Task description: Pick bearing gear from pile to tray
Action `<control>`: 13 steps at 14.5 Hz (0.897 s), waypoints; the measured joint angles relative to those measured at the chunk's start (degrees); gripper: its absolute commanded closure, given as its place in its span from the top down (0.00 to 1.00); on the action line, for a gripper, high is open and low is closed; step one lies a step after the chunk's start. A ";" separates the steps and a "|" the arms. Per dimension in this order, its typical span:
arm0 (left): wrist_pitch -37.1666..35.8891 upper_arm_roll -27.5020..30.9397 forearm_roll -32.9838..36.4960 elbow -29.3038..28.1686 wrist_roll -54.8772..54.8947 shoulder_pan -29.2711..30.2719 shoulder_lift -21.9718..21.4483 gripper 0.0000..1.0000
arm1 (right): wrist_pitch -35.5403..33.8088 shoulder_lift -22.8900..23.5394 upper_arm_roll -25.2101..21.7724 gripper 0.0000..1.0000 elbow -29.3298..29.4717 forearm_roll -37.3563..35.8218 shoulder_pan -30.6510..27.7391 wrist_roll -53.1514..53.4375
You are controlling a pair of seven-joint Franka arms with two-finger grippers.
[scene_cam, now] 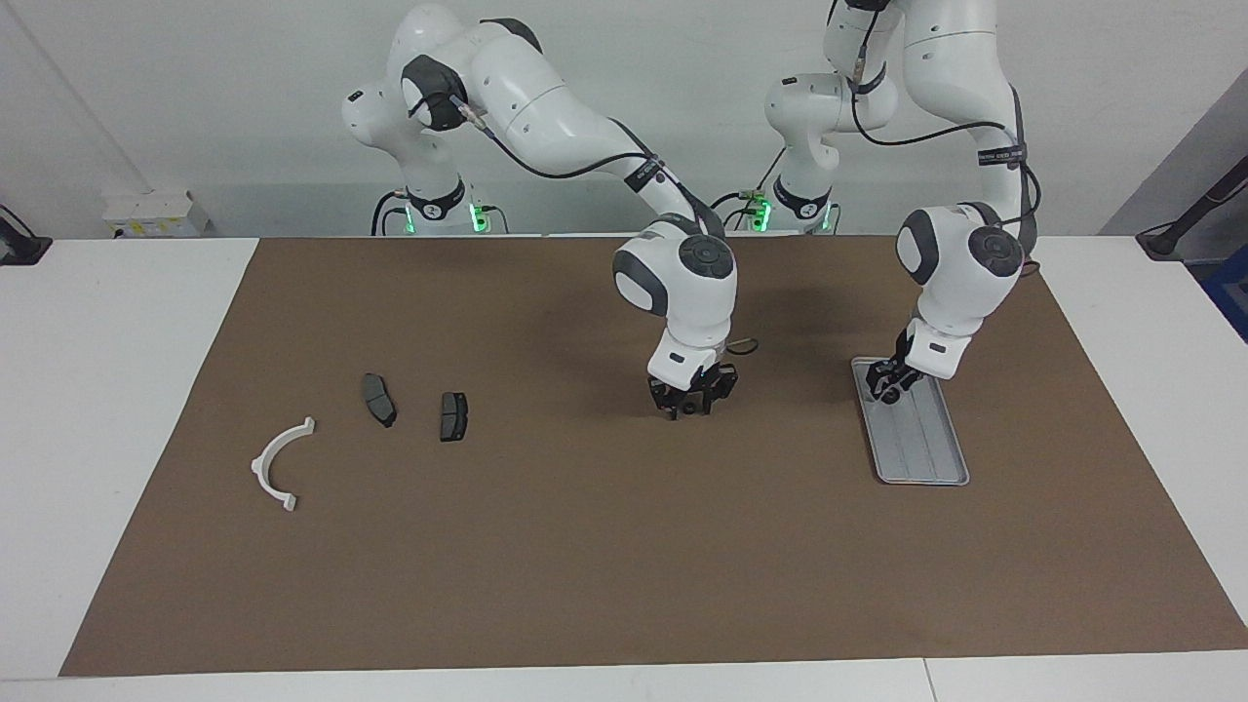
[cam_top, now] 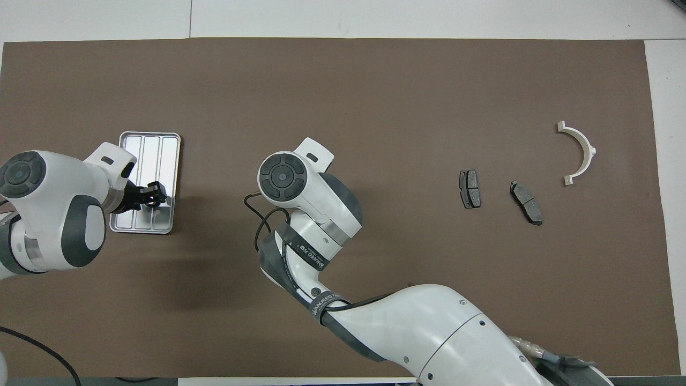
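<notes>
The silver ribbed tray [scene_cam: 921,450] [cam_top: 161,150] lies toward the left arm's end of the mat. My left gripper [scene_cam: 887,382] [cam_top: 154,195] hangs low over the tray's end nearer the robots, open. A tiny dark round shape [cam_top: 157,200] sits right at its tips, possibly the bearing gear; I cannot tell whether it rests on the tray. My right gripper [scene_cam: 688,404] hovers just above the mat's middle, open and with nothing in it; in the overhead view its own wrist hides it. The pile is a white half-ring bracket [scene_cam: 281,465] [cam_top: 580,151] and two dark brake pads [scene_cam: 379,399] [scene_cam: 453,415].
A brown mat [scene_cam: 624,546] covers the table, with white table surface around it. The brake pads [cam_top: 470,188] [cam_top: 526,202] and the bracket lie toward the right arm's end. A loose black cable [cam_top: 252,206] loops beside the right wrist.
</notes>
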 measured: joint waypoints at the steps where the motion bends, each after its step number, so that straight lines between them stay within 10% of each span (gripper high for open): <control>1: -1.08 -0.01 0.00 1.05 0.00 0.00 -0.03 0.62 | -0.80 -0.21 -0.18 0.78 0.32 0.00 -0.10 0.01; 13: -13.66 -1.42 -0.12 18.27 -31.10 -18.34 1.43 0.60 | -13.27 -14.04 -1.98 0.78 4.54 0.02 -19.44 -17.47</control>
